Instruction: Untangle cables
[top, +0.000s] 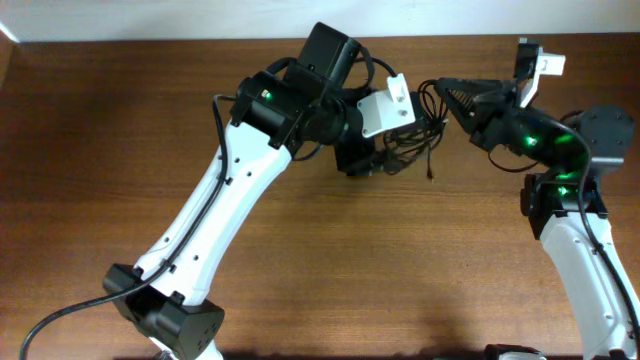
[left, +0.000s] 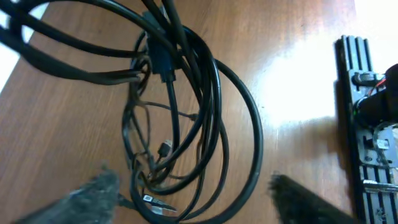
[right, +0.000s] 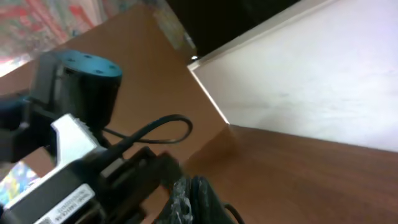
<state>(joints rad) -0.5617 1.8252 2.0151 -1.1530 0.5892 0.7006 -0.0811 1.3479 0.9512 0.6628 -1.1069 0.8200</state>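
Grasping stage, I'd say: left tool (left: 193, 183) spread astride the cables (left: 166, 62), right tool (top: 443, 93) just beside, grip unclear; next it must pinch one strand and pull.

Between the jaws of the left gripper (left: 196, 198) we see the cables (left: 160, 59), smooth black plastic with slight gloss, their plug tips (left: 165, 148) metallic. Beneath, the table (left: 298, 81) is brown wood, polished to a glare.

Cables (top: 412, 140) hang bunched above the table (top: 330, 260), centre, toward its far edge. Left gripper (top: 362, 160) stands at the bunch's left side. Right gripper (top: 447, 95) stands just right of the bunch, nearer the far edge.
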